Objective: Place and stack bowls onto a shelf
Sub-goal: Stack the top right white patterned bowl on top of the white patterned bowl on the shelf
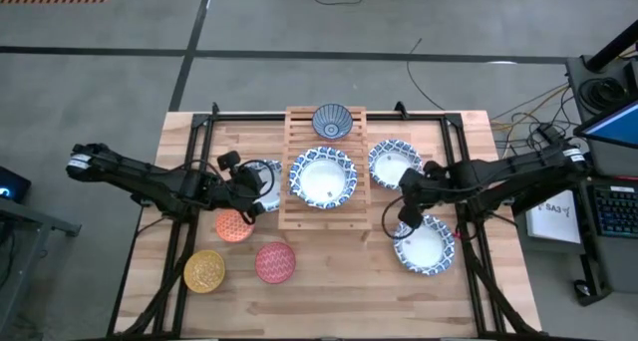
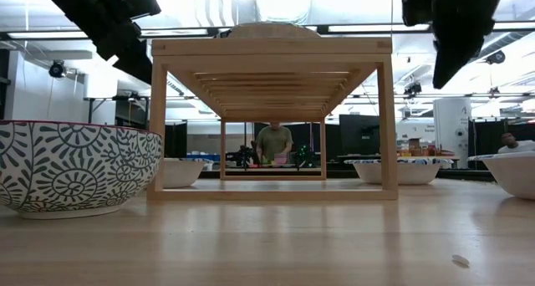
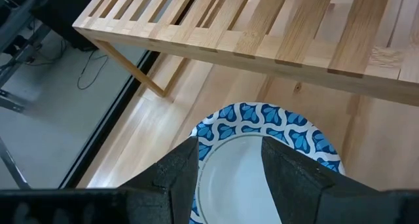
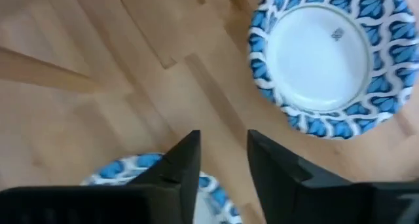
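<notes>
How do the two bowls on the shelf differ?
The wide bowl is larger than the blue-grey bowl. The wide one has a blue-patterned rim and a plain white centre; the blue-grey one is dark and patterned throughout. The wide one sits mid-shelf, the blue-grey one at its far end. Both are round and upright.

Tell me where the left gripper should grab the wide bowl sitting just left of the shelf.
Take the wide bowl by its blue-patterned rim, coming from above. It sits upright and open, so one finger can probably go inside and one outside. The left gripper hangs right over it, fingers apart; the shelf stands beside it.
</notes>
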`<state>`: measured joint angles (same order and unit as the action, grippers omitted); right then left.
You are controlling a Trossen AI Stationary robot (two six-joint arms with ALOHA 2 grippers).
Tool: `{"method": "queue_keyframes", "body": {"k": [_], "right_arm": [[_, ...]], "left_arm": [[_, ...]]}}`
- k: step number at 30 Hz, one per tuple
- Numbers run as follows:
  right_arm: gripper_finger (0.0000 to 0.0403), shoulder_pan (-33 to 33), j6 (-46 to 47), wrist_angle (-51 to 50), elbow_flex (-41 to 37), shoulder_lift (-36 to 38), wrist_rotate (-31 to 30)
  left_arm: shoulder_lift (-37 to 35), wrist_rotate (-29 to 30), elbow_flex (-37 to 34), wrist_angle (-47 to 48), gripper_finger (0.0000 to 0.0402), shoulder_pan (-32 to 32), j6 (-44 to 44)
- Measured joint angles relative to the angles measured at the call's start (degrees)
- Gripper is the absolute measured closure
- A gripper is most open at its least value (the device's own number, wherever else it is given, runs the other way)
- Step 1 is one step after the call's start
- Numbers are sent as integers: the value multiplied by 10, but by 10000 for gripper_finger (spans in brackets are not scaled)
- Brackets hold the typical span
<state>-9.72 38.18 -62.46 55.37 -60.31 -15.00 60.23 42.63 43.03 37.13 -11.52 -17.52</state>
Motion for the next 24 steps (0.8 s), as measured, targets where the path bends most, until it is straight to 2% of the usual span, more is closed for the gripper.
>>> {"method": "queue_keyframes", "body": {"k": [4, 8, 17, 24], "right_arm": [[226, 0, -86, 5, -20, -17, -54], [198, 8, -168, 40, -47, -24, -64], [200, 62, -225, 131, -128, -22, -59], [200, 95, -246, 169, -132, -41, -56]], "left_arm": [[0, 0, 0, 0, 251, 0, 0], [0, 0, 0, 0, 251, 0, 0], [0, 0, -1, 0, 251, 0, 0], [0, 0, -1, 0, 251, 0, 0]]}}
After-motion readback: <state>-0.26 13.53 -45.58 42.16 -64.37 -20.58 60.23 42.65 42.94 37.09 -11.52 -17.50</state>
